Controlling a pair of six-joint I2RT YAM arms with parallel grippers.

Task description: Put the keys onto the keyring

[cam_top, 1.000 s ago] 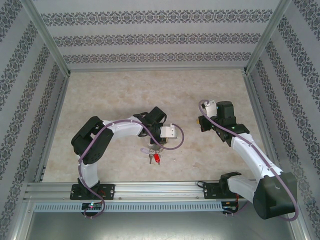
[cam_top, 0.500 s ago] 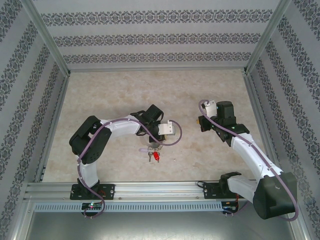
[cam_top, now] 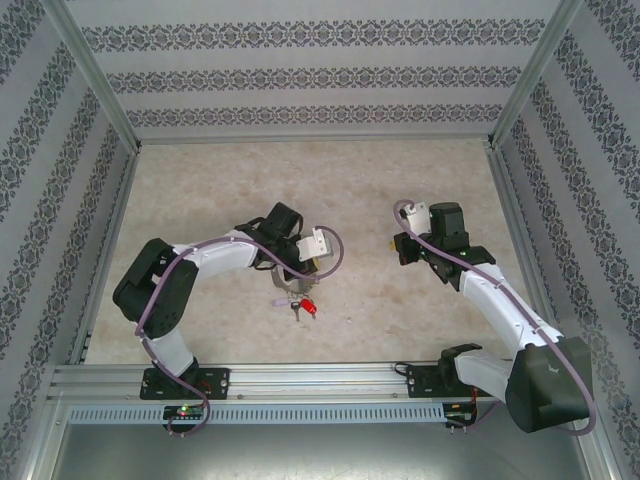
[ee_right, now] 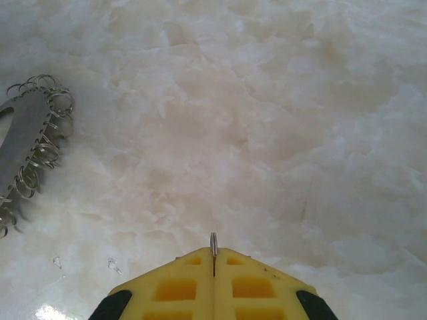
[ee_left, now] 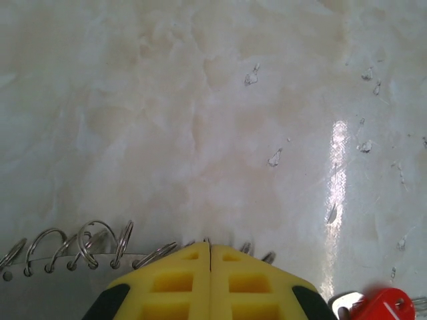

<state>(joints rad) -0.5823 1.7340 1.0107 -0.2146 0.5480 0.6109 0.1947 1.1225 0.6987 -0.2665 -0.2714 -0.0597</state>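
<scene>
My left end effector (ee_left: pixel 210 250) is clenched, its yellow fingertips (ee_left: pixel 173 283) pressed flat together with no gap between them. They are closed on the fringed edge of the keyring (ee_left: pixel 53 273) (a thin sliver of metal stands up in the seam at the very tips). The keyring's flat silver strip runs off to the left from under those fingertips, its small wire loops standing up along the edge, and a few more loops peek out on the other side of the tips. The red key (ee_left: pixel 381 305) lies just beside my left fingers on their right, at the bottom corner of the left wrist view. From above, that red key sits on the table (cam_top: pixel 230 190) in a small cluster directly under the left end effector, toward the near edge. The other keys there are too small for me to tell apart. My right end effector (ee_right: pixel 213 253) is clenched as well, and a small ring (ee_right: pixel 213 241) is pinched upright between its fingertips, poking out just past them. It hangs over bare marbled table, well apart from the left one, with a stretch of the keyring's looped strip lying at the far left of the right wrist view.
</scene>
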